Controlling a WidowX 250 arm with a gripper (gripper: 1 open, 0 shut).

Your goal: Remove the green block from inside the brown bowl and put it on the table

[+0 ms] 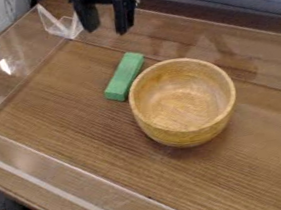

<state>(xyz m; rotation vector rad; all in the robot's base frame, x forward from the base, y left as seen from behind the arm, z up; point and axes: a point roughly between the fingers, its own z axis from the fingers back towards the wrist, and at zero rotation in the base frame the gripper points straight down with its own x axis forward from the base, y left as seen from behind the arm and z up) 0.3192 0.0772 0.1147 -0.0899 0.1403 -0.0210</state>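
The green block [124,76] lies flat on the table [67,129], just left of the brown bowl [183,100] and close to its rim. The bowl stands upright with nothing inside it. My gripper [106,19] hangs open above the far end of the table, well beyond the block, with nothing between its two dark fingers. The arm above it runs out of the top of the camera view.
Low clear plastic walls [2,69] edge the table on the left, front and back. A clear plastic bracket [59,24] sits by the back wall left of the gripper. Bare wood-grain surface spreads in front of the bowl.
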